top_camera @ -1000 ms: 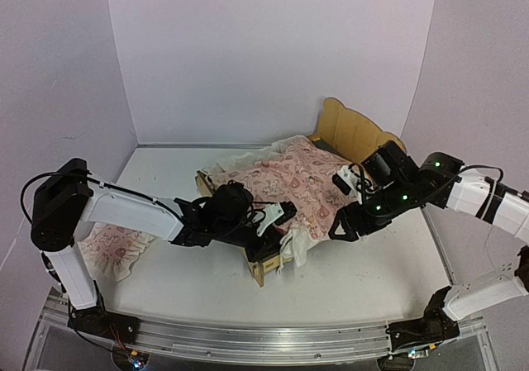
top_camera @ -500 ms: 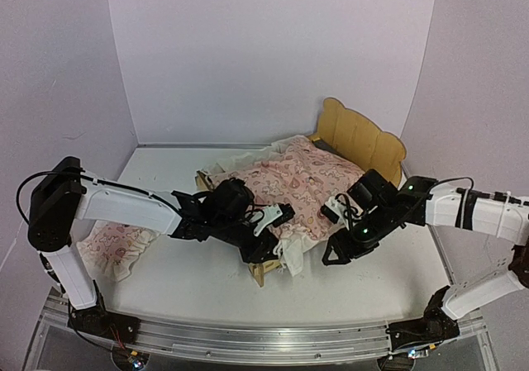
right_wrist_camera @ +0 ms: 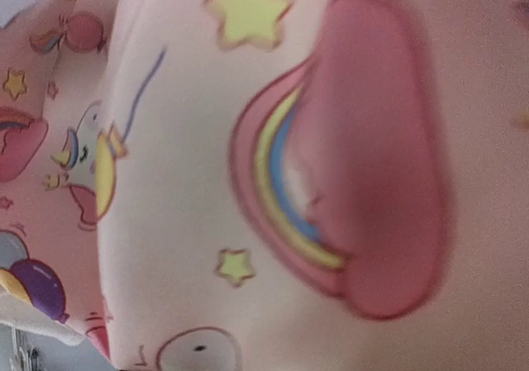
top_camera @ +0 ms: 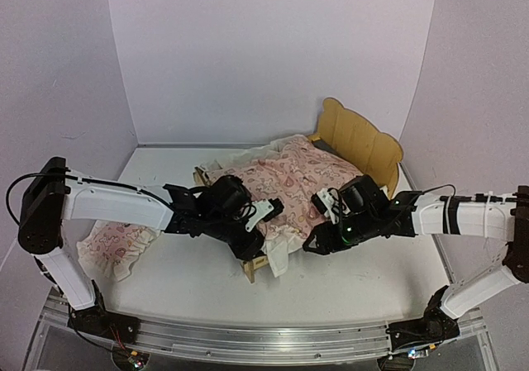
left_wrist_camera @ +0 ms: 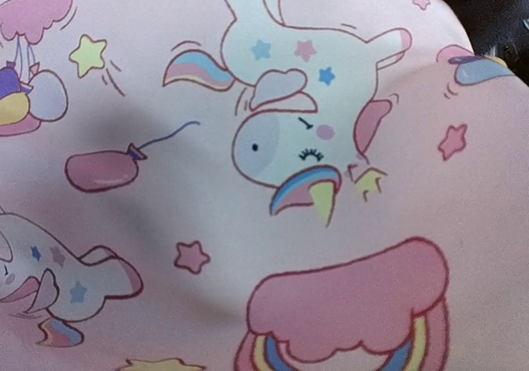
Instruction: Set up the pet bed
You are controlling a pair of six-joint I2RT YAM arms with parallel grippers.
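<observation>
A pink blanket [top_camera: 285, 177] with white frills covers most of the pet bed [top_camera: 360, 142]. A small pink pillow [top_camera: 116, 245] lies on the worktop [top_camera: 182, 292], well off to the left. The left hand [top_camera: 268, 211] and the right hand [top_camera: 321, 237] are both down at the blanket near the foot end; I cannot tell how wide either is open or if it has any cloth. The bed stands mid-worktop, its wavy wooden headboard poking out toward the back right corner
</observation>
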